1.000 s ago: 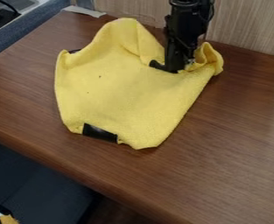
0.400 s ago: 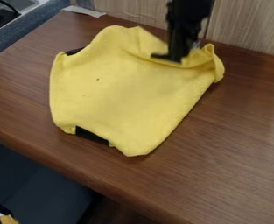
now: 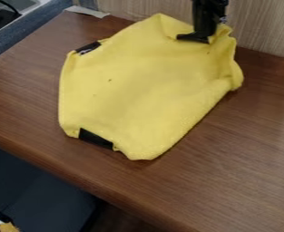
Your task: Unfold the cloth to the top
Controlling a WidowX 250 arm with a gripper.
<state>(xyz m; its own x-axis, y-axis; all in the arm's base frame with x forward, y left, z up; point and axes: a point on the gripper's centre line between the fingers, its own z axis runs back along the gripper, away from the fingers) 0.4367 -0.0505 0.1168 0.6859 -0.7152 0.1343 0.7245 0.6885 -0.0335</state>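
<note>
While my black two-finger gripper [image 3: 201, 38] hangs over the upper right part of the soft yellow cloth [image 3: 138, 90], I honestly can't tell how far open it is; its tip sits right at the cloth's upper right part, but I can't tell if I've got hold of any fabric either. The cloth lies spread over the brown wood-grain tabletop [image 3: 241, 181], left of centre and toward the back; it's kinda bunched and creased along the right side near my gripper, and its top edge peaks in front of the pale wood-grain panel [image 3: 265, 27] behind; one small black patch [image 3: 88, 48] shows at its upper left edge, and another black rectangular patch [image 3: 95, 138] sits at the lower left edge. As for the rest, a flat whitish strip [image 3: 87, 11] lies at the table's back left corner; a blue-grey textured border [image 3: 22, 38] runs beside that end; some tan thing [image 3: 9, 227] pokes in at bottom left, too cut off to make out.
</note>
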